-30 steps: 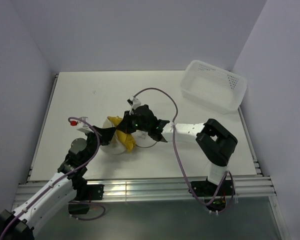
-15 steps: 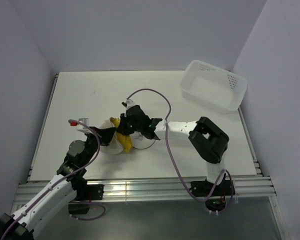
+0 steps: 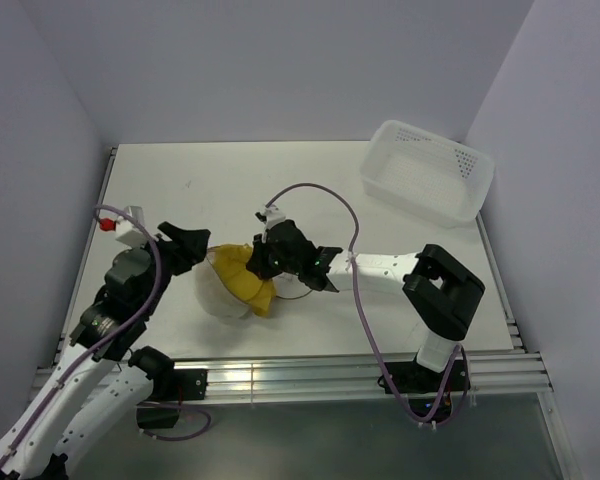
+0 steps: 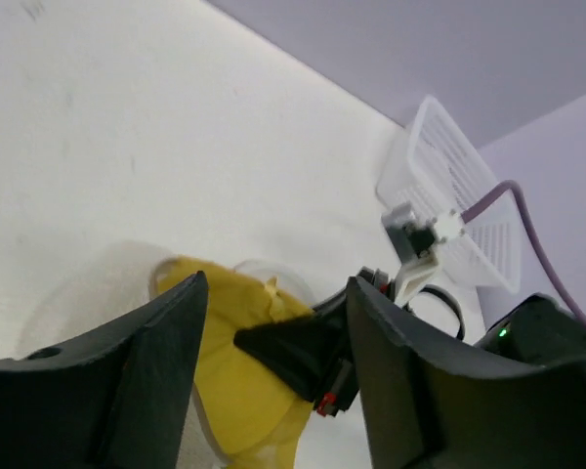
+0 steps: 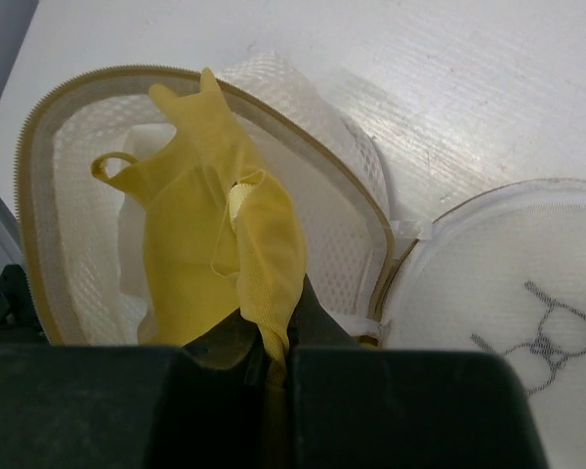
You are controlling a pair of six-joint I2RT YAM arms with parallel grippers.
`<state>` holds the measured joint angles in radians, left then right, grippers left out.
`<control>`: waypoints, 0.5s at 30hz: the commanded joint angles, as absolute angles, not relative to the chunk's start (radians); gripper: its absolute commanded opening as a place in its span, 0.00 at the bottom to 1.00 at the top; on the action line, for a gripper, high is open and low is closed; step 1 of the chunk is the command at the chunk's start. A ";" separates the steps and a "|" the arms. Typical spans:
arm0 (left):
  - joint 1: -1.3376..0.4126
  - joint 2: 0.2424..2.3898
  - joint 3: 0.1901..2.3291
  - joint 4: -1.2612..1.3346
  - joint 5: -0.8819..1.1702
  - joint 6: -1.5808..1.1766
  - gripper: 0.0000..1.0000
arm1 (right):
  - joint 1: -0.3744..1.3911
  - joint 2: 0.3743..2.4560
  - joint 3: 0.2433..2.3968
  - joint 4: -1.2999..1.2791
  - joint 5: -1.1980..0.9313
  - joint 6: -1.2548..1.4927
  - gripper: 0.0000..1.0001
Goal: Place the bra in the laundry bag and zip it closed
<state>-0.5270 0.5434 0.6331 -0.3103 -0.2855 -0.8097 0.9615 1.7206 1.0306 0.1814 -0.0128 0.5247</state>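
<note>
1. the left wrist view and the top view show the left gripper (image 4: 276, 293) with its fingers wide apart, holding nothing.
2. the right wrist view shows the right gripper (image 5: 273, 360) clamped on the bra (image 5: 225, 244), crumpled mustard-yellow, lying in the open laundry bag (image 5: 73, 186).
3. from above, that gripper hides part of the bra; a white basket (image 3: 427, 170) sits far right on the table (image 3: 170, 190).

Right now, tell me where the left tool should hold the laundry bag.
Probably the laundry bag by its zip rim, left arc, approached from the left: it stands raised and bare there, while the bra and right tool crowd the lid side.
</note>
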 commanded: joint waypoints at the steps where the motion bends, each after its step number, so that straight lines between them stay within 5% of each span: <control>1: -0.528 0.569 0.751 -0.529 -0.413 -0.796 0.61 | 0.986 1.672 1.012 0.253 -0.009 0.491 0.00; 7: -0.511 0.894 0.908 -0.666 -0.371 -0.669 0.55 | 0.992 1.669 1.006 0.236 -0.003 0.471 0.00; 15: -0.476 1.054 1.005 -0.716 -0.284 -0.532 0.59 | 0.992 1.660 1.008 0.236 -0.003 0.463 0.00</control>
<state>-0.4843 1.0554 0.9409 -0.6735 -0.3012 -0.6132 0.9859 1.7126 1.0069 0.1993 -0.0120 0.4805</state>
